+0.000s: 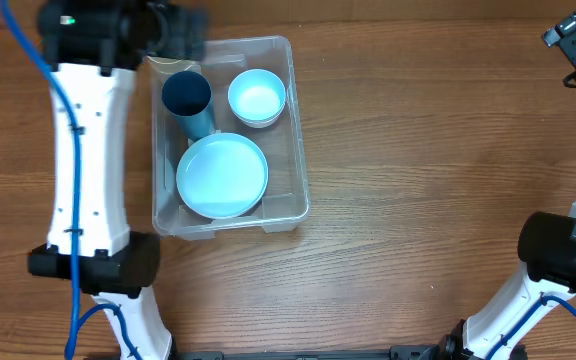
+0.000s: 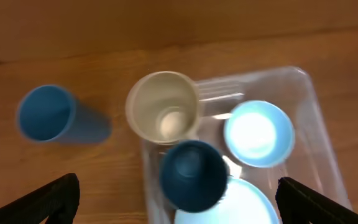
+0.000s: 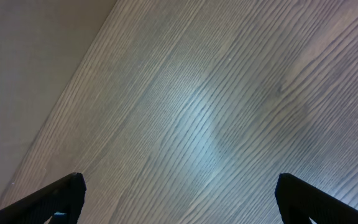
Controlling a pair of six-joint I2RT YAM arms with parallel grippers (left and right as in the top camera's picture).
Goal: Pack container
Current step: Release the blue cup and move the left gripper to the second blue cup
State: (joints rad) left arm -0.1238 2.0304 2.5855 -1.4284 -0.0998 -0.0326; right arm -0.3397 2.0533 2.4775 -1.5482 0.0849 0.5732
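- the clear container (image 1: 290, 150) sat on the wooden bench (image 1: 418, 200), left of the middle and close beside the left arm.
- inside it a dark blue cup (image 1: 186, 100) leaned at the far left, a pale blue bowl (image 1: 257, 97) sat at the far right, and a pale blue plate (image 1: 222, 176) filled the near half.
- the left gripper (image 2: 178, 186) hung above the container's far left corner, its fingers spread wide and holding nothing.
- from that wrist camera a cream cup (image 2: 165, 115) stood upright right at the container's corner; i could not tell whether it was inside the rim or just outside.
- a blue cup (image 2: 48, 115), somewhat blurred, was out on the bench, apart from the container.
- the right gripper (image 3: 179, 186) hung far off to the right over bare wood, fingers wide apart and empty.
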